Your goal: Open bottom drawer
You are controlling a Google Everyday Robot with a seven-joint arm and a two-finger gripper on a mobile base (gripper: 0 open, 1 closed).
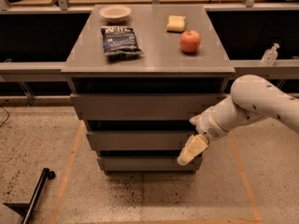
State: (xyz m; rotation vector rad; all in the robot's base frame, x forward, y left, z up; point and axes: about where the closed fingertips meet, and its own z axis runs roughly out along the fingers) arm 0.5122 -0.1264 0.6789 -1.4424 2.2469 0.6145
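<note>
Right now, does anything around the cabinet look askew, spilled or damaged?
Nothing stands out. The cabinet looks intact, the bottom drawer sits level, and the claw is at its right end.

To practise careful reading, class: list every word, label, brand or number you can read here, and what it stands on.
Dark blue snack bag: white lettering across its top, too blurred to read.
Clear bottle: no label legible.
Hand, at the right end of the bottom drawer front: no text.
No other text anywhere.
</note>
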